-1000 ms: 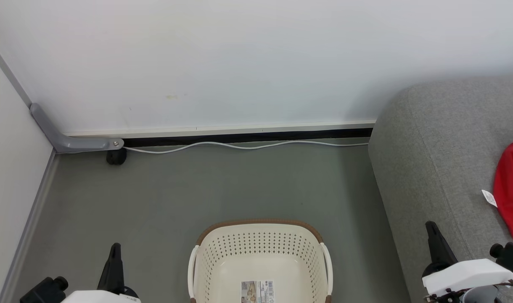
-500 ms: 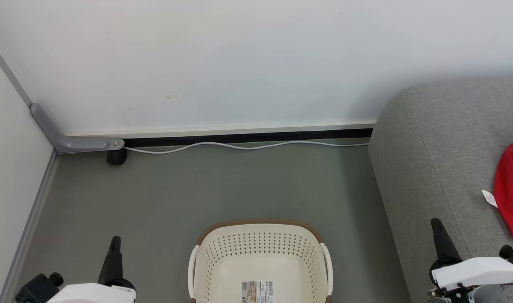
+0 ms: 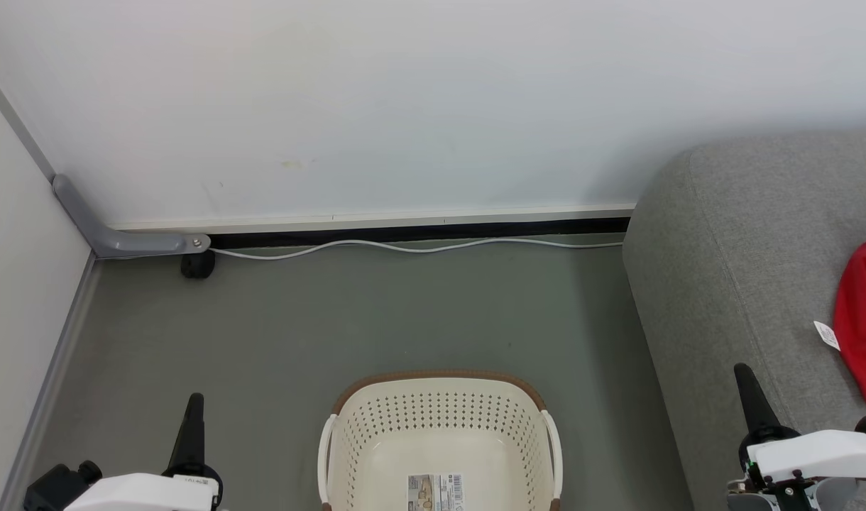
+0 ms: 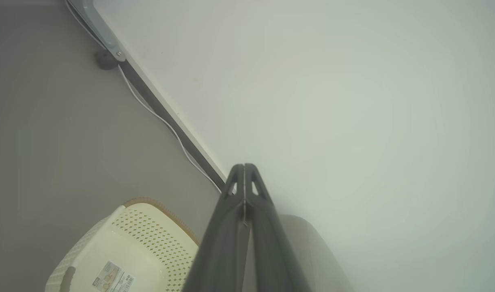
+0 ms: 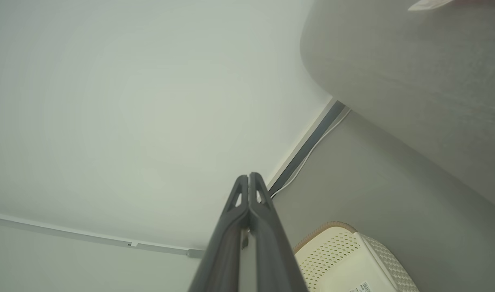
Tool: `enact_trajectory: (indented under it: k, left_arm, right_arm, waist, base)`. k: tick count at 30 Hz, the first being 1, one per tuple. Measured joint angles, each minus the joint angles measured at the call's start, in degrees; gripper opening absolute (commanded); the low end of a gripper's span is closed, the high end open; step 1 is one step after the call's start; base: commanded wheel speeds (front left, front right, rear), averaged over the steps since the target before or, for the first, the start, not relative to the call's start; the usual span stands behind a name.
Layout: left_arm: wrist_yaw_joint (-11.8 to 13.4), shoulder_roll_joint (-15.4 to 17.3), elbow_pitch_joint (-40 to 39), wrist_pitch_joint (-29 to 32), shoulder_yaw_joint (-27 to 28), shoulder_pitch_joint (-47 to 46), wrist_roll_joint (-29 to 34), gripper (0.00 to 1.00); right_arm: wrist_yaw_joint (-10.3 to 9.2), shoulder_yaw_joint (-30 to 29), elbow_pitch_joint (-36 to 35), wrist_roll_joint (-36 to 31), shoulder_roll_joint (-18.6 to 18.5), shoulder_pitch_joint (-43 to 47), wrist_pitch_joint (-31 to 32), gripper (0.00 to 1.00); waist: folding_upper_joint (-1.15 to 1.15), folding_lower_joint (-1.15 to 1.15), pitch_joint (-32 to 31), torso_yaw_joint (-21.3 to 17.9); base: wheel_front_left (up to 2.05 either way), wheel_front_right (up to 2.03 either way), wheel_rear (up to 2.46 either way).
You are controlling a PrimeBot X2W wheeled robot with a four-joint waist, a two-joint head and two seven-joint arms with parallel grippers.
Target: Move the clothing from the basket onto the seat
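left hand (image 3: 194,406): you have its two dark fingers (image 4: 255,211) pressed flat together with nothing between them; it sits low at your left over the floor (image 3: 333,319), left of the basket and apart from it.
right hand (image 3: 744,375): closed as well, its fingers (image 5: 235,219) tip to tip and gripping nothing; it is over the front edge of the seat, near the clothing but not touching it.
clothing (image 3: 862,319): one red garment lies on the seat at the right edge of your head view, cut off by the frame, with a white tag (image 3: 825,334) on its left side.
basket (image 3: 440,411): stands on the floor between your two hands, with a barcode sticker (image 3: 434,492) on its cream base.
seat (image 3: 745,248): the grey cushion to the right of the basket, its rounded corner towards the wall (image 3: 404,106).
white cable (image 3: 404,247): runs along the foot of the wall.
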Motion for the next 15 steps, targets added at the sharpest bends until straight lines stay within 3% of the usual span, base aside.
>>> enact_trajectory:
  k: [15]
  left_arm:
    - [-0.66, 0.11, -0.54, 2.75, 0.21, -1.16, -10.24, 0.0]
  right_arm:
    - [0.0, -2.16, -1.69, 9.57, 0.44, 0.01, 2.5, 0.0]
  waist:
    - [0.0, 0.0, -0.07, 0.06]
  base:
    - [0.0, 0.0, 0.0]
